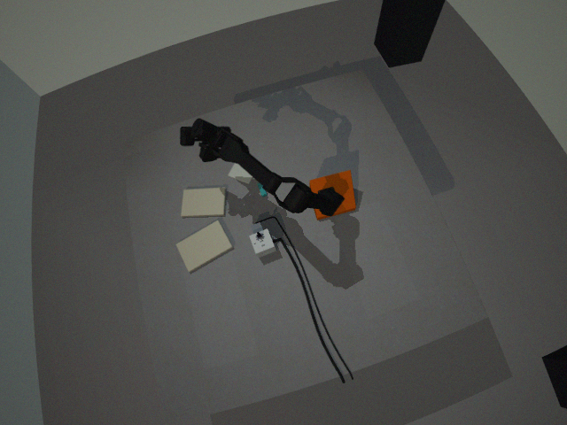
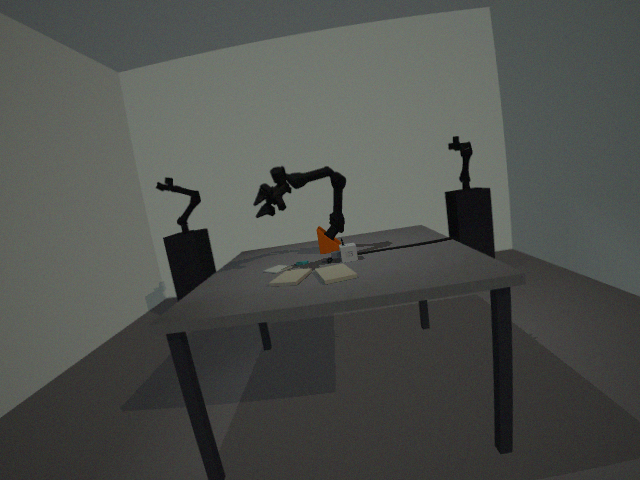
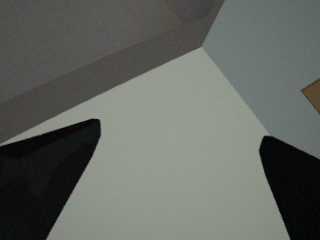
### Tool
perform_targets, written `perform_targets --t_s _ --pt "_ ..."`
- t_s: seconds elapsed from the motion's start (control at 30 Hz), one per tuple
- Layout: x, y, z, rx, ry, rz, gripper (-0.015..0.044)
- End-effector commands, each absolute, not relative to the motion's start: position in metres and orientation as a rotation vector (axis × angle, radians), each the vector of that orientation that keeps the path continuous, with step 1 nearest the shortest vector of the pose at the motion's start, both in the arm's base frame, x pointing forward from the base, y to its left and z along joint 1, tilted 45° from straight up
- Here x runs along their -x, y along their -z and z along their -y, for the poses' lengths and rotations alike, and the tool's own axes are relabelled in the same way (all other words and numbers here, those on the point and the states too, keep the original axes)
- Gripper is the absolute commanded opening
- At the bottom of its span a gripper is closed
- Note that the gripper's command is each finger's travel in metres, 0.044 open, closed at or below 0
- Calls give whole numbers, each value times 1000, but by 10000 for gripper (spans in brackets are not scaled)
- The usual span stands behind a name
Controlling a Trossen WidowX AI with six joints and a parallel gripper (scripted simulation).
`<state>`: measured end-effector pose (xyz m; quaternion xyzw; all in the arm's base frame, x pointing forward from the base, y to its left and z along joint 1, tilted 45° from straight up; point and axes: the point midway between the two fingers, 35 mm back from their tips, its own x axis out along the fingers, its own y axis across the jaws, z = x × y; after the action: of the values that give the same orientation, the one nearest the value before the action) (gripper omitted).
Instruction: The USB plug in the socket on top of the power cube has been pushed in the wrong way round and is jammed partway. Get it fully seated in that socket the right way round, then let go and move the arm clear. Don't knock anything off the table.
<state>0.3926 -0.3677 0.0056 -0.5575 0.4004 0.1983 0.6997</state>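
The white power cube (image 1: 263, 244) (image 2: 349, 253) stands near the middle of the table (image 1: 389, 274) (image 2: 413, 268). The dark USB plug (image 1: 260, 235) (image 2: 342, 242) sticks up from the socket on its top; its seating and its orientation are too small to tell. Two black cables (image 1: 315, 315) run from the cube to the table's edge. My gripper (image 1: 186, 135) (image 2: 260, 205) (image 3: 179, 135) is open and empty. It hangs high in the air, well away from the cube, over the table's far left part. The wrist view shows only walls between the fingers.
The arm rises from an orange base (image 1: 345, 182) (image 2: 324, 241) beside the cube. Two beige pads (image 1: 203, 201) (image 1: 204, 244), a white card (image 1: 236, 172) and a small teal piece (image 1: 262, 189) lie left of the cube. Black pedestals (image 2: 188, 258) (image 2: 469, 217) stand behind the table.
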Motion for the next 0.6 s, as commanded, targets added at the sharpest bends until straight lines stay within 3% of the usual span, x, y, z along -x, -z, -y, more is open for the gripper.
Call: perform_targets --t_s 0.0,0.23,0.57 --pt "-395 -20 293 1181 -671 -813 440" --pt "-370 -55 158 1023 -1062 -671 440" --pt "-291 -123 11 739 -1497 -513 440"
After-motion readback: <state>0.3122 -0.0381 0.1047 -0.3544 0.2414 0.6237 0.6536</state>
